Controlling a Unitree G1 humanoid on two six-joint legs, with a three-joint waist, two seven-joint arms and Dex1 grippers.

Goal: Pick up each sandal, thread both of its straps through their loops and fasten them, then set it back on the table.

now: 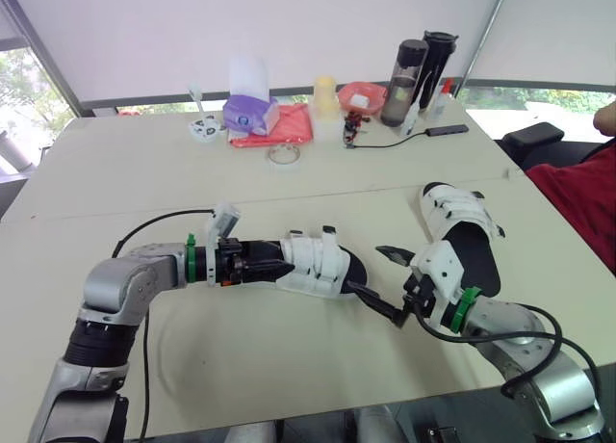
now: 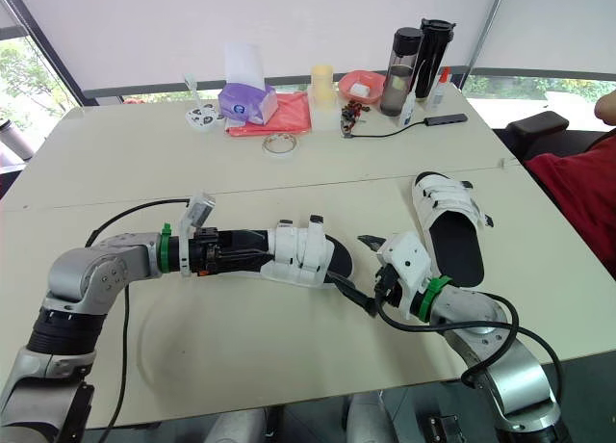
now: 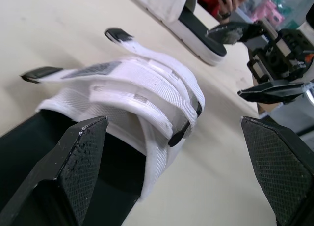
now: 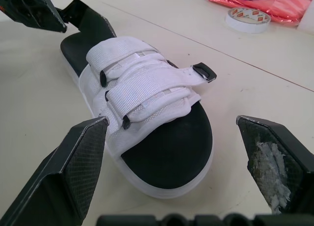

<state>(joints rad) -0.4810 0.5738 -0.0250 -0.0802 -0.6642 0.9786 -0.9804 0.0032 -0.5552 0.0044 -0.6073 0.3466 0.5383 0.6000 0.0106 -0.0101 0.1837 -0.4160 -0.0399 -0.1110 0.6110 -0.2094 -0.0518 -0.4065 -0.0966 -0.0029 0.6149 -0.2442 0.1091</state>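
A white-strapped sandal with a black footbed lies mid-table, its two straps folded over the upper and their black tips sticking out. My left gripper is open at the sandal's heel end, with the fingers spread wide to either side of the sole. At the toe end my right gripper stands open, its fingers apart and clear of the sandal. The second sandal rests flat on the table to the right, beyond my right arm.
At the table's far side stand a tape roll, a purple tissue box on a red cloth, a yellow cup, a red bowl, two dark bottles and a cable. A person's red sleeve is at the right edge.
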